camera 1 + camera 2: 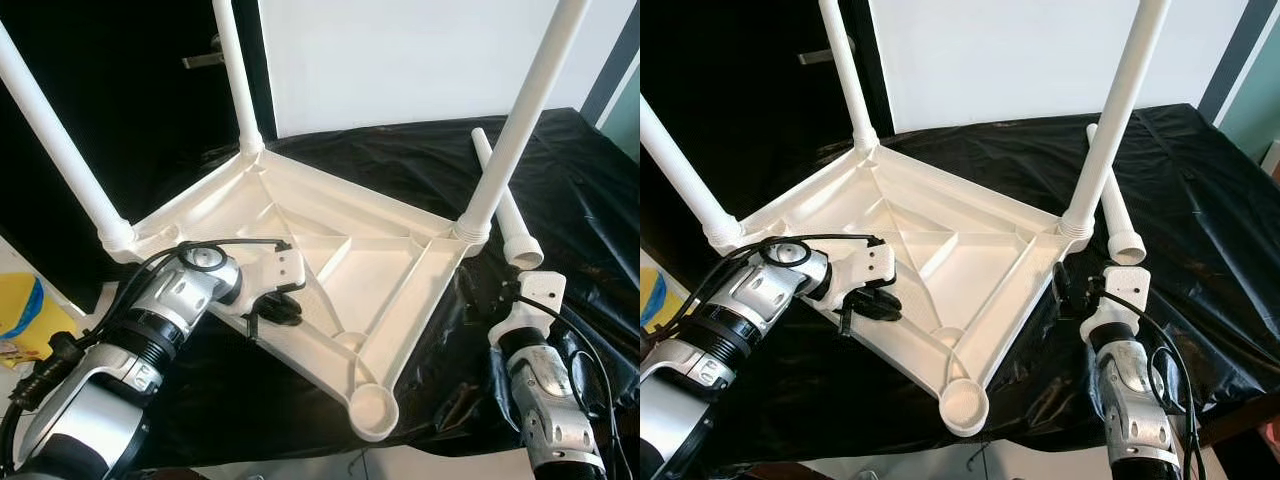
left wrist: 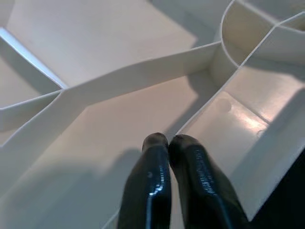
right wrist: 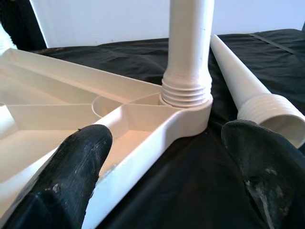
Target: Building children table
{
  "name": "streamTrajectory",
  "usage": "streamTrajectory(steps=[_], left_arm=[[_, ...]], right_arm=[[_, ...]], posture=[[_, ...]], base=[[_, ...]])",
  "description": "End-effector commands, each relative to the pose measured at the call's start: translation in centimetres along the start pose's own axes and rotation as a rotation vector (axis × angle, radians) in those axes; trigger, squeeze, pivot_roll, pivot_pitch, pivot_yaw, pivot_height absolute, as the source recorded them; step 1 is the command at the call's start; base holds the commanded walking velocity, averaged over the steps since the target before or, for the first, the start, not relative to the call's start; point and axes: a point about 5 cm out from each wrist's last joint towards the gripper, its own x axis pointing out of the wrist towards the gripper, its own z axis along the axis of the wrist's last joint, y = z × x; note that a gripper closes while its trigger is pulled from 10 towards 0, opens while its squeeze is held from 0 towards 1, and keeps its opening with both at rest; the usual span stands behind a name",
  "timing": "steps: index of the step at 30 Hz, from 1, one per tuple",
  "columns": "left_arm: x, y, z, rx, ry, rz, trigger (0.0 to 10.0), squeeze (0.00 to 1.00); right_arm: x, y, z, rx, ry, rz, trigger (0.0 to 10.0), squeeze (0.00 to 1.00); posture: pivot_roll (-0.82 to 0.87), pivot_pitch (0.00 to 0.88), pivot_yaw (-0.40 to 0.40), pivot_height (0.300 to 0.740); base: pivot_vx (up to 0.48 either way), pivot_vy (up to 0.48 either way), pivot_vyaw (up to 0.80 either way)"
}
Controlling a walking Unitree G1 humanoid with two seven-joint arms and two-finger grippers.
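the upturned white plastic tabletop (image 1: 330,270) lies on black sheeting (image 1: 590,180) with three legs in; its near socket (image 1: 372,405) is empty. the loose white leg (image 1: 505,205) lies beside it. left gripper (image 2: 167,143) pinched shut over the ribs; right gripper (image 3: 167,143) spread open.

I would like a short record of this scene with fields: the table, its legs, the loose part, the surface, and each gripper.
table: white plastic tabletop lying upside down, ribbed underside facing up
fitted legs: three white plastic tube legs standing in corner sockets
empty socket: round corner socket nearest the robot, no leg in it
loose part: fourth white tube leg lying on the cover beside the right corner
surface: black plastic sheet under everything
left gripper: fingers shut, over the ribbed underside
right gripper: open, facing the right corner's fitted leg
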Motion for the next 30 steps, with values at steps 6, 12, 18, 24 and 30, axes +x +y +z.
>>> streamTrajectory(steps=[6, 12, 18, 24, 30], left_arm=[[0.9, -1.1, -0.7, 0.001, 0.005, -0.062, 8.5, 0.00], [0.8, -1.0, -0.4, 0.043, -0.012, -0.066, 10.0, 1.00], [0.5, -1.0, 0.1, 0.032, -0.050, -0.081, 10.0, 1.00], [0.4, -1.4, 0.2, 0.093, -0.058, -0.081, 10.0, 0.89], [0.7, -1.4, -0.3, 0.103, -0.020, -0.069, 10.0, 0.00]], right_arm=[[-0.1, 0.0, -0.1, 0.003, 0.005, -0.009, 10.0, 0.00], [-0.1, -0.1, 0.0, 0.002, 0.001, -0.010, 10.0, 0.00], [-0.1, -0.2, 0.0, 0.006, 0.000, -0.013, 10.0, 0.00], [-1.7, 0.9, 1.4, 0.035, -0.083, 0.087, 10.0, 0.00], [-2.7, 1.5, 1.7, 0.047, -0.074, 0.175, 10.0, 0.00]], posture=[[-0.04, 0.015, 0.074, 0.740], [-0.04, 0.015, 0.074, 0.740], [-0.04, 0.015, 0.073, 0.740], [-0.04, 0.021, 0.075, 0.740], [-0.04, 0.025, 0.079, 0.740]], base=[[0.000, 0.000, 0.00], [0.000, 0.000, 0.00], [0.000, 0.000, 0.00], [0.000, 0.000, 0.00], [0.000, 0.000, 0.00]])
